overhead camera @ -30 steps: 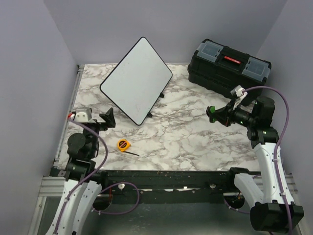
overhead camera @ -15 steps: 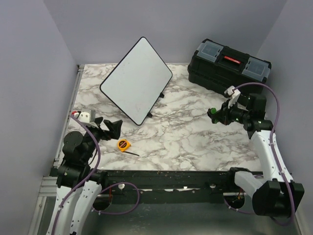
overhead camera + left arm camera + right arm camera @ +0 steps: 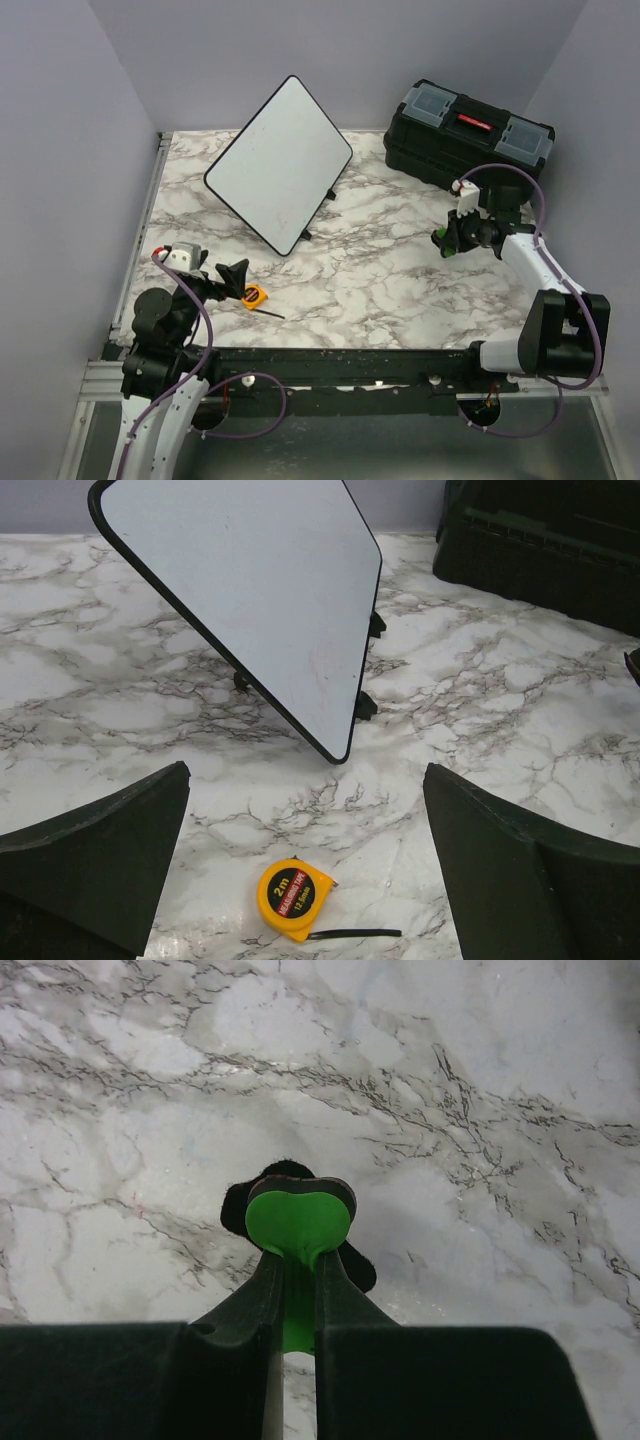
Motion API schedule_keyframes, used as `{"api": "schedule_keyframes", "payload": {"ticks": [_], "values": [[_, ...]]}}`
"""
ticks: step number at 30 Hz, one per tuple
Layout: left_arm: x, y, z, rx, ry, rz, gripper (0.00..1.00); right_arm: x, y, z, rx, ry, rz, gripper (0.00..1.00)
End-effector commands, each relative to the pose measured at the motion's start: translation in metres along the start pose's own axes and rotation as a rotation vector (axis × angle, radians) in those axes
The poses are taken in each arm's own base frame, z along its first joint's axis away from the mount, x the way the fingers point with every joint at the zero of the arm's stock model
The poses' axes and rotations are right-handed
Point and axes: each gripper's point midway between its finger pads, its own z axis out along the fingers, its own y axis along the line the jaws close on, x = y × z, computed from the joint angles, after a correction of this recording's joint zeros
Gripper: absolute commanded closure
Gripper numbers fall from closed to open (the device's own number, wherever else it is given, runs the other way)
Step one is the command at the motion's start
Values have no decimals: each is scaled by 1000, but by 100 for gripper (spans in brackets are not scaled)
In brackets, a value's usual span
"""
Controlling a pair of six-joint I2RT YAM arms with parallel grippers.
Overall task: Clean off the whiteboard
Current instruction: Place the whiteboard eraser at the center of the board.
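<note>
The whiteboard (image 3: 280, 165) leans on a thin black stand at the back left, one corner resting on the table. Its white face (image 3: 250, 590) shows only faint smudges. My left gripper (image 3: 235, 273) hovers high near the front left, open, with nothing between its fingers (image 3: 305, 775). It faces the board from well short of it. My right gripper (image 3: 446, 240) is at the right, over bare marble, far from the board. It is shut (image 3: 298, 1252) on a green eraser (image 3: 298, 1222) with a black felt pad.
A yellow tape measure (image 3: 253, 295) lies on the marble just ahead of the left fingers (image 3: 293, 898), its black tab pulled out. A black toolbox (image 3: 468, 140) stands at the back right (image 3: 540, 540). Grey walls close in on three sides.
The left gripper has drawn back toward the near edge and now hovers high near the tape measure. The right arm has folded in, shifting the eraser slightly right and nearer.
</note>
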Motion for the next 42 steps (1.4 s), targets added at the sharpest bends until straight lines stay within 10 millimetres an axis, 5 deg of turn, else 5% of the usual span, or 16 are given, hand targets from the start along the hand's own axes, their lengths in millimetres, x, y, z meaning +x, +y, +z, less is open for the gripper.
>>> {"api": "schedule_keyframes", "payload": {"ticks": [1,24,26,31,33,37,42], "values": [[-10,1,0,-4,-53,26,1,-5,-19,6,77,0,-12,95],[-3,0,5,9,-23,22,1,21,-20,28,68,105,-19,91],[-2,0,6,8,-21,22,1,24,-20,30,70,117,-19,83],[-3,1,5,3,-20,23,1,25,-21,31,78,136,-14,34],[-2,2,5,-2,-18,23,1,17,-18,27,73,107,-11,24],[-3,1,4,0,-19,22,1,-1,-13,15,75,49,-11,17],[0,1,4,3,-2,18,1,0,-13,12,85,37,-17,16]]}}
